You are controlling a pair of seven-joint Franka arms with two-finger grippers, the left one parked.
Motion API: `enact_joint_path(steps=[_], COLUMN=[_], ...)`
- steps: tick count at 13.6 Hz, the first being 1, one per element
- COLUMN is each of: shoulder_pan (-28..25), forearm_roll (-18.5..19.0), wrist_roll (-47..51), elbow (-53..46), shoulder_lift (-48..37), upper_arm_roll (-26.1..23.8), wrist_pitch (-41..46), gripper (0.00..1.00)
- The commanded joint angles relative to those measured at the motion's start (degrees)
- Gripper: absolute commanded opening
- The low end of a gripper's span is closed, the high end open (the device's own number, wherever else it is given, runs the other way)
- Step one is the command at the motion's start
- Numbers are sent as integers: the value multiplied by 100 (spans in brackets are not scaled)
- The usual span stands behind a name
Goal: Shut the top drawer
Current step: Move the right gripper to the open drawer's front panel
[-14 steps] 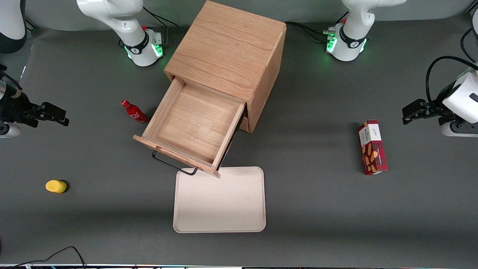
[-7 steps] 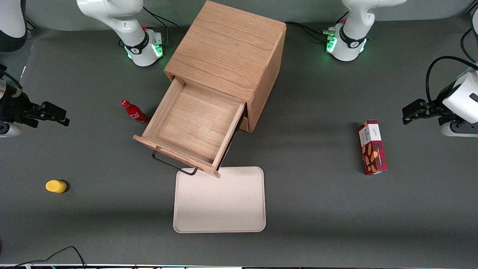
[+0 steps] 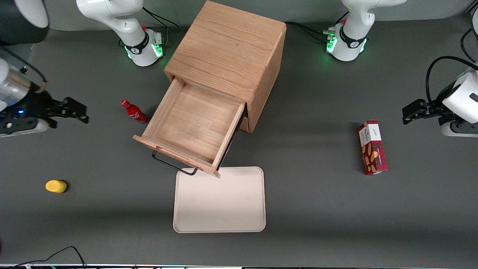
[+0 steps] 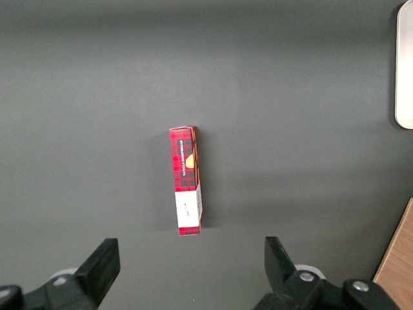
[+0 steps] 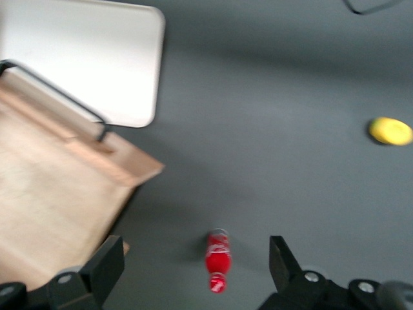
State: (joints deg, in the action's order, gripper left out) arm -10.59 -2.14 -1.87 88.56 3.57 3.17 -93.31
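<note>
The top drawer [image 3: 192, 125] of the oak cabinet [image 3: 227, 52] stands pulled far out toward the front camera, and it holds nothing. Its black wire handle [image 3: 172, 165] hangs off the front panel. In the right wrist view the same top drawer [image 5: 51, 187] and its handle [image 5: 58, 97] show. My gripper [image 3: 76, 111] hovers above the table toward the working arm's end, well apart from the drawer, with the fingers open and nothing between them. In the wrist view the gripper [image 5: 197, 268] frames the red bottle.
A small red bottle [image 3: 134, 112] stands beside the drawer, between it and my gripper; the bottle [image 5: 217, 259] also shows from the wrist. A cream tray [image 3: 219, 200] lies in front of the drawer. A yellow object [image 3: 56, 186] and a red box [image 3: 371, 147] lie on the table.
My gripper has moved sideways toward the cabinet and the red bottle. The drawer has not moved.
</note>
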Motion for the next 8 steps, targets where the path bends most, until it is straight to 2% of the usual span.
enact_joint_path(steps=[1, 5, 8], shoulder_pan=[-442, -865, -848], forearm_roll=[-339, -462, -892], wrist_roll=[82, 73, 56], elbow=[-190, -260, -847], shoulder_lift=[196, 284, 749], upper_arm_roll=[87, 254, 281], wrist_pitch=[94, 67, 58], gripper=[100, 100, 100])
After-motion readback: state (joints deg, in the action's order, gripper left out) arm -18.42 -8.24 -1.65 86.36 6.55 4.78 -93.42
